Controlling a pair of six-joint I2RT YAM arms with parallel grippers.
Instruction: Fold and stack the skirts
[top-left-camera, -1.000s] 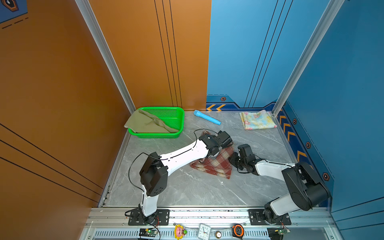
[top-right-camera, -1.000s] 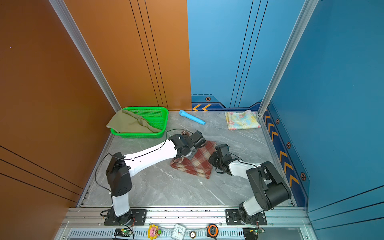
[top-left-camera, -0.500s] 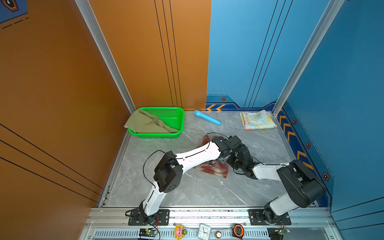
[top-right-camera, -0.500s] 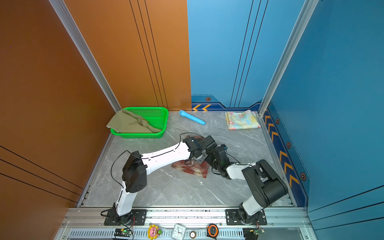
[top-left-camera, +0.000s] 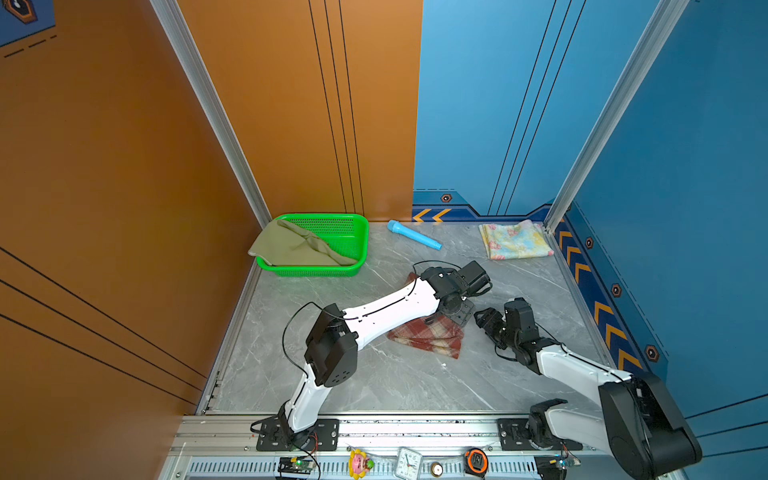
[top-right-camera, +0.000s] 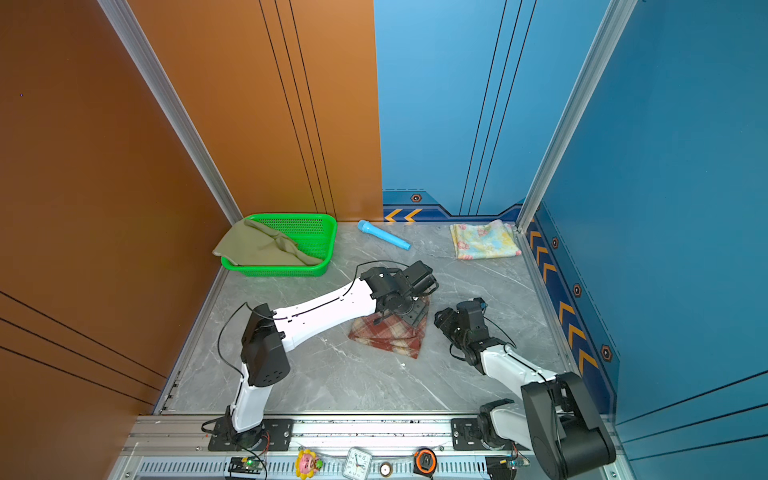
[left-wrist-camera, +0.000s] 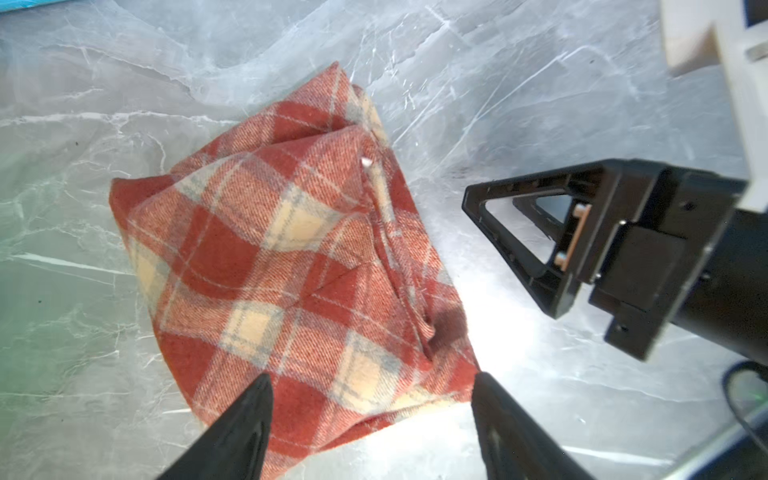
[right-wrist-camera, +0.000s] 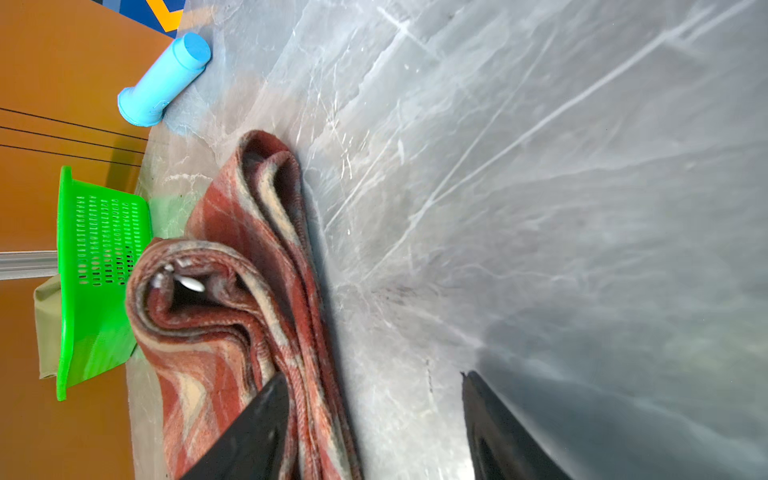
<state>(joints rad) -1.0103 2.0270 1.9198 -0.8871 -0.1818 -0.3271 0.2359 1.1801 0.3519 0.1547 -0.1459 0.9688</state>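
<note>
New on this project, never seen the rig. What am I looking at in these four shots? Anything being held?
Two white robot arms stand at the near edge of a marble table, each ending in a two-finger gripper. Two pictures look down from overhead, nearly identical; two come from cameras on the arms' wrists. On the table: a folded red plaid skirt in the middle, a folded floral skirt at the back right, a light-blue tube, and a green basket with an olive skirt draped over its rim. The left gripper is over the plaid skirt, the right gripper beside it. Both are open; nothing is held.
</note>
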